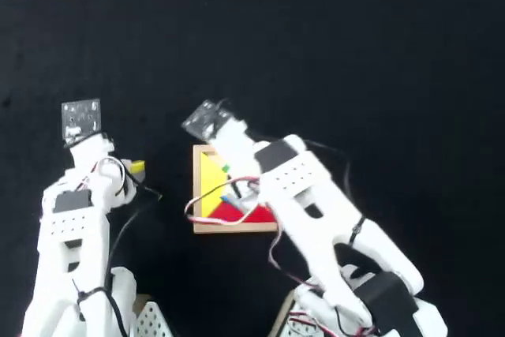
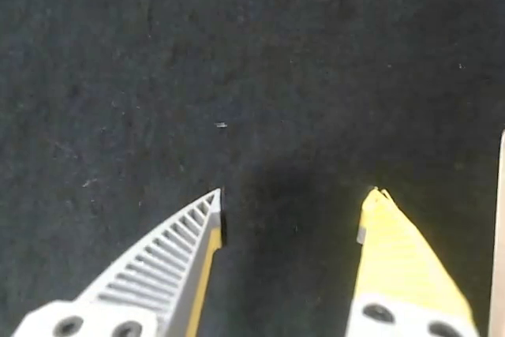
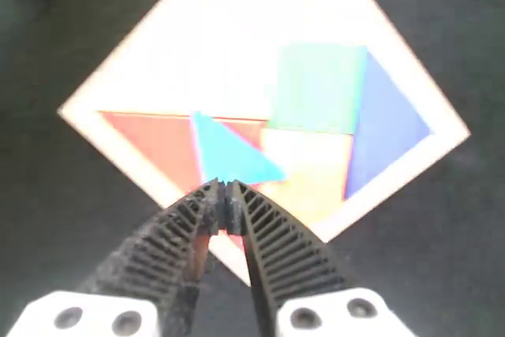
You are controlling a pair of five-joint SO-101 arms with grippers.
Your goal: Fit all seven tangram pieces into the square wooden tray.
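Tray close to full, right fingers at the cyan triangle

Tray lies at mid-tabletop, just left of the right arm, which leans over its right half. In the right wrist view the right gripper has its fingers clenched together with the cyan triangle held by its near edge at the tips. That triangle hangs over the red triangle and an orange piece. Its edges seem to cross onto the red one, so it is not lying flat in its slot yet. Past them are a green square and a blue triangle, both in the tray. The far half is washed out pale there, while the high view shows a yellow triangle along the tray's left side.

The left gripper hangs over bare tabletop to the left of the tray, fingers released and holding nothing.

Judging from this, most of the work is done: six colours can be made out inside the frame, and a seventh piece cannot be confirmed. What is left looks like seating the cyan triangle.
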